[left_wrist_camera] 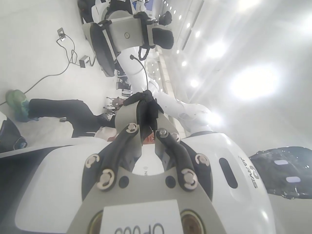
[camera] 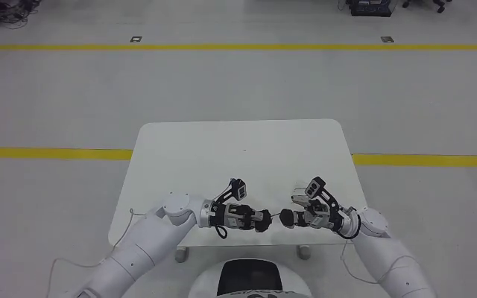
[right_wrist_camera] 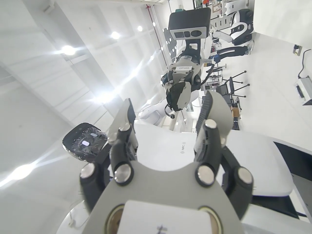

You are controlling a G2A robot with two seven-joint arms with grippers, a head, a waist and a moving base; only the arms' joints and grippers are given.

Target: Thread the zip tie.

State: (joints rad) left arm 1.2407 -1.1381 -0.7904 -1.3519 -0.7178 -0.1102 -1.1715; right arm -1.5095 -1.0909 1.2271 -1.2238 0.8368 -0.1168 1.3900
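A thin black zip tie (left_wrist_camera: pixel 144 70) sticks out from the tips of my left gripper (left_wrist_camera: pixel 145 96), which is shut on it. Its free end curves toward the other arm. In the top view both grippers hover over the front edge of the white table (camera: pixel 238 149), facing each other a short gap apart, left gripper (camera: pixel 262 220) and right gripper (camera: pixel 288 218). The zip tie (camera: pixel 276 217) shows as a faint line between them. My right gripper (right_wrist_camera: pixel 169 98) is open with nothing between its fingers. Beyond it, the left gripper (right_wrist_camera: pixel 177 102) holds the curled zip tie (right_wrist_camera: pixel 168 110).
The tabletop beyond the grippers is bare white. Around the table lies pale floor crossed by a yellow line (camera: pixel 59 153). Both arms hang just past the table's near edge, above the floor.
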